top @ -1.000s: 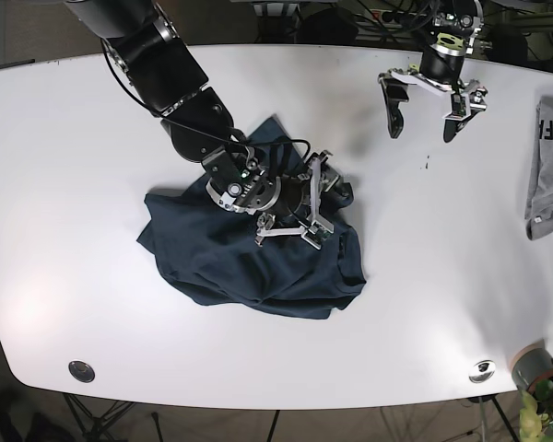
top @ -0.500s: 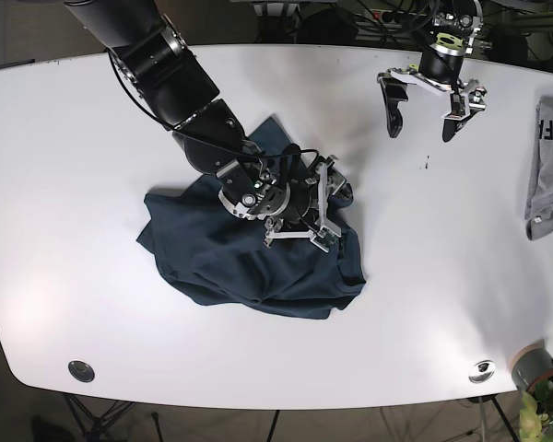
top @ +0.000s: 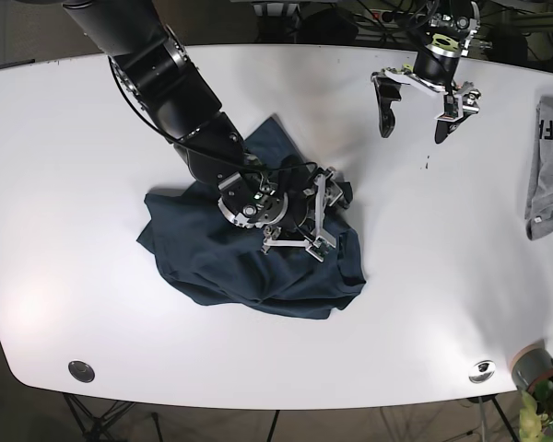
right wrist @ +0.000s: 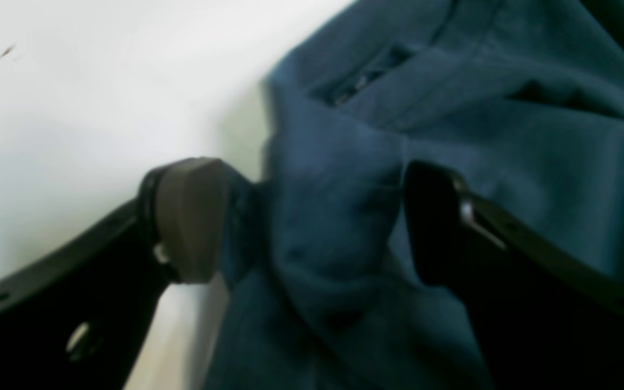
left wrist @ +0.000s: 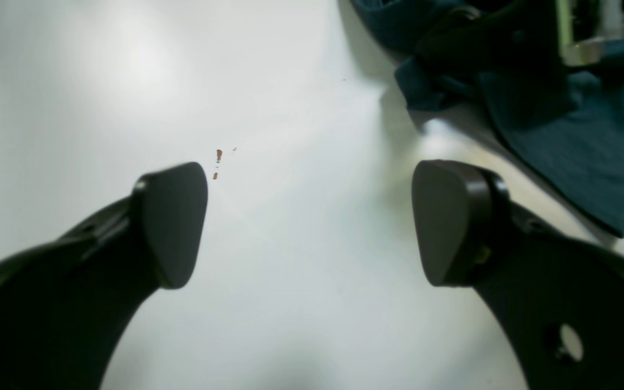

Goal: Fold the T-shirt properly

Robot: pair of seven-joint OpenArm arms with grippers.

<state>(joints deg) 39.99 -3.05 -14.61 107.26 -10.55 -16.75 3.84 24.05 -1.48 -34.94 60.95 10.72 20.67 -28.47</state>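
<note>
The dark blue T-shirt (top: 258,262) lies crumpled in a heap at the middle of the white table (top: 92,184). My right gripper (top: 315,221) is pressed down onto its right side. In the right wrist view this gripper (right wrist: 312,222) is open, its fingers (right wrist: 190,216) straddling a bunched fold of the T-shirt (right wrist: 344,179) near the neckline. My left gripper (top: 412,132) hangs open over bare table at the far right. Nothing is between its pads (left wrist: 174,222), and an edge of the T-shirt (left wrist: 577,119) shows at the top right of the left wrist view.
A folded grey garment (top: 548,166) lies at the table's right edge. Small brown specks (left wrist: 217,157) mark the table under the left gripper. Round metal fittings (top: 81,370) sit near both front corners, and a potted plant (top: 539,378) stands off the front right corner.
My right arm has turned and shifted a little toward the front, settling lower onto the shirt. The left gripper has drifted slightly left.
</note>
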